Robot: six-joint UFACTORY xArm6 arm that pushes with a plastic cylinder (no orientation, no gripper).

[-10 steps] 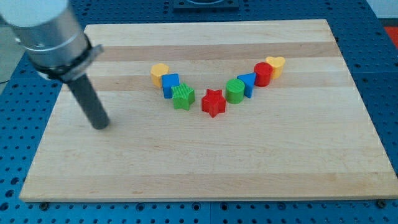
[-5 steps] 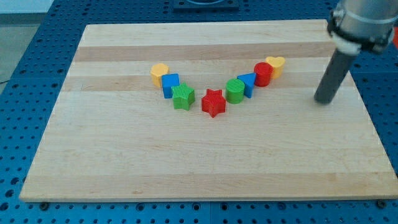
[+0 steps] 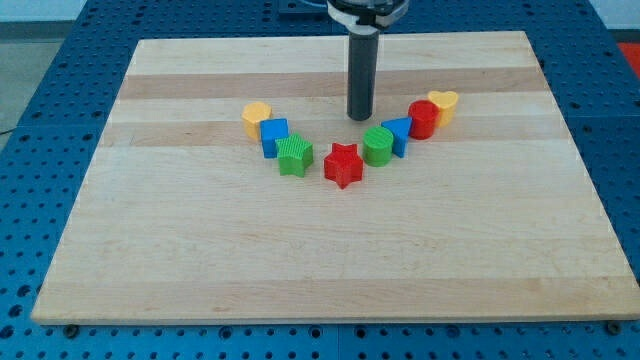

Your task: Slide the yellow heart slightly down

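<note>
The yellow heart (image 3: pixel 443 104) sits at the right end of a V-shaped row of blocks, touching the red cylinder (image 3: pixel 423 119). Down the row come the blue triangle (image 3: pixel 397 134), the green cylinder (image 3: pixel 378 146), the red star (image 3: pixel 343 165), the green ridged block (image 3: pixel 295 155), the blue cube (image 3: pixel 274 136) and the yellow hexagon (image 3: pixel 256 117). My tip (image 3: pixel 359 117) rests on the board above the red star, up and to the left of the green cylinder, and well left of the yellow heart. It touches no block.
The wooden board (image 3: pixel 330 250) lies on a blue perforated table (image 3: pixel 40 110). The rod's upper mount (image 3: pixel 366 12) hangs over the board's top edge.
The rod swung from the board's left side to its right side, then back to the top middle. No block has moved.
</note>
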